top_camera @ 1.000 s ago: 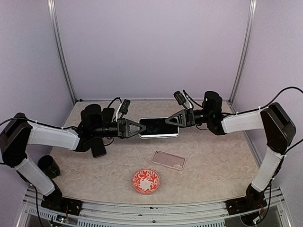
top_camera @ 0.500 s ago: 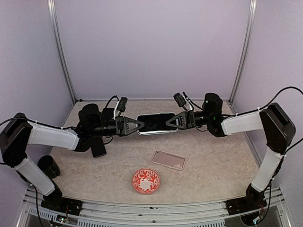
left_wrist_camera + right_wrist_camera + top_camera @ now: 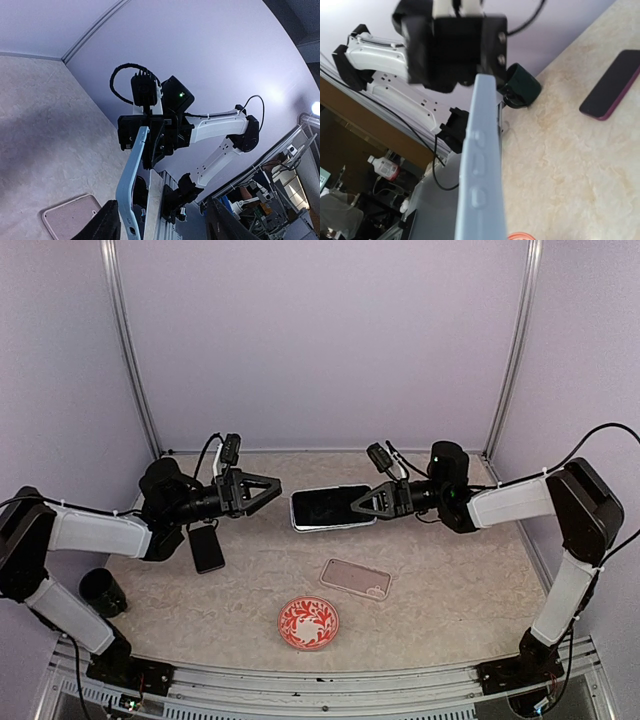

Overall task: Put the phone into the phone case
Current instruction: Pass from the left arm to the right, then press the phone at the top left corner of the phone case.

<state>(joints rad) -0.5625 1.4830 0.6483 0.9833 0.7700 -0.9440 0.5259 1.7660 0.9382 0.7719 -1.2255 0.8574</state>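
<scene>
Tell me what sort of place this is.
Probably a robotics lab test cell: lilac walls on aluminium posts box in a table, the left arm and right arm are bolted at its near edge, and the props look staged: a phone in the right claw, a clear case lying flat.

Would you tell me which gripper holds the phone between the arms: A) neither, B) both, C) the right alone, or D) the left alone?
C: the right gripper is shut on one end of the phone, while the left gripper hangs open, apart from it.
</scene>
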